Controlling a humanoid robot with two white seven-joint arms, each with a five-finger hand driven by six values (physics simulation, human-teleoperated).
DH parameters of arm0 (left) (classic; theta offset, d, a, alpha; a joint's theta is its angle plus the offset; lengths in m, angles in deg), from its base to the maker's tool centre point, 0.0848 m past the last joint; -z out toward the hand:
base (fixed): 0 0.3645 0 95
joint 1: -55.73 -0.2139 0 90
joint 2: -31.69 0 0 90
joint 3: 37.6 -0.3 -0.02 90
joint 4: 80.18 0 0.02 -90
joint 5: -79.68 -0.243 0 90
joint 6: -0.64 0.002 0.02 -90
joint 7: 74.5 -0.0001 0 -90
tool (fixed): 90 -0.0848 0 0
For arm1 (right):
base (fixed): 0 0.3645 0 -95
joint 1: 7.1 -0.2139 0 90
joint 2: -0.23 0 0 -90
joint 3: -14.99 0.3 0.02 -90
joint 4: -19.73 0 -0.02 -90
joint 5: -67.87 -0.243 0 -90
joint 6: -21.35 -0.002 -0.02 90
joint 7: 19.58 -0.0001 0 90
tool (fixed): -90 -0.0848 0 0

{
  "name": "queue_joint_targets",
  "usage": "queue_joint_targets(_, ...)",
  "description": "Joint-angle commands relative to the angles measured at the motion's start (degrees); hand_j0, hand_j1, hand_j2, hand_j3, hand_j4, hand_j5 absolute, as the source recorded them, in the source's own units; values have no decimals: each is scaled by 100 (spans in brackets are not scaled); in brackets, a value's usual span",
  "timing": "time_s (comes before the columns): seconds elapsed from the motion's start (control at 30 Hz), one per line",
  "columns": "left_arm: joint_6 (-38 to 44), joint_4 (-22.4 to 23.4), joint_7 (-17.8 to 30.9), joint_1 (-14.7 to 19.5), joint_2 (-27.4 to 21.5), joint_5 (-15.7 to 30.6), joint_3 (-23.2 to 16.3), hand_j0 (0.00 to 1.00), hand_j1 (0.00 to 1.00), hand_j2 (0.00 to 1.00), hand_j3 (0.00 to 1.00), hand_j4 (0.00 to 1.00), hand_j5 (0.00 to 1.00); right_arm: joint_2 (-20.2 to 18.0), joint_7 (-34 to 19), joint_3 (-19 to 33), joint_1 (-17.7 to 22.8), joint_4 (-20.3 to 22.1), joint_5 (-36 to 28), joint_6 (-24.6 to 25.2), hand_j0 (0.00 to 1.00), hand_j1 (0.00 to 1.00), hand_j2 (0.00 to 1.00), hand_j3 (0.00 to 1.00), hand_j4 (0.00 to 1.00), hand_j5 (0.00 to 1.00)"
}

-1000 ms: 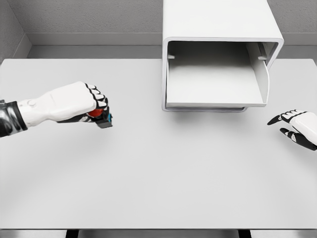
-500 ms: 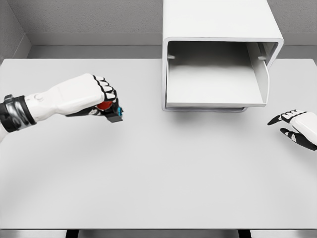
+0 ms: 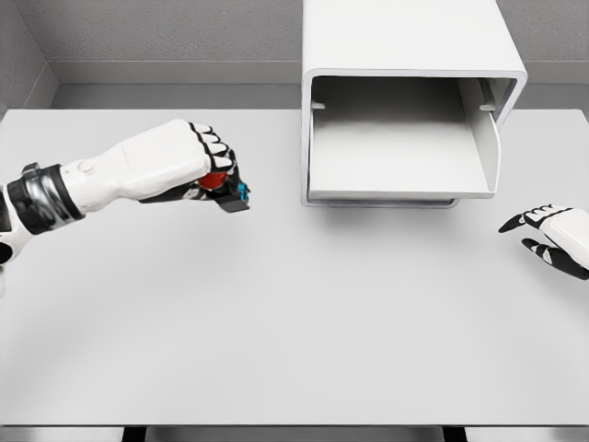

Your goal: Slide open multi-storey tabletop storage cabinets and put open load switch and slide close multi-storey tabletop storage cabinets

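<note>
While bare across its near half, table (image 3: 294,350) leaves free room. Right hand (image 3: 552,235) resting loose-fingered near right edge. Left hand (image 3: 189,166) clamped on load switch (image 3: 228,189), now closer to open cabinet (image 3: 405,138) than a second ago.

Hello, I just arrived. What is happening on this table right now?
The robot's left hand is closed around a small load switch with red and blue parts, held to the left of the white storage cabinet. The cabinet's drawer is already slid open and looks empty. The right hand rests at the table's right edge, fingers relaxed, holding nothing. The switch is not yet in the drawer.
</note>
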Motion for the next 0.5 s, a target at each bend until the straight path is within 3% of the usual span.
queue_joint_targets(0.0, 16, -2, -2, 0, 129, 32, -1, 37, 37, 37, 37, 37, 37, -8, -6, 1, 0, 2, -39, 4, 57, 57, 57, 57, 57, 57)
queue_joint_targets(0.47, 16, -2, -2, 229, 595, 23, -63, 37, 37, 37, 37, 37, 37, -17, 2, 10, 9, 37, -39, 4, 58, 58, 58, 58, 58, 58)
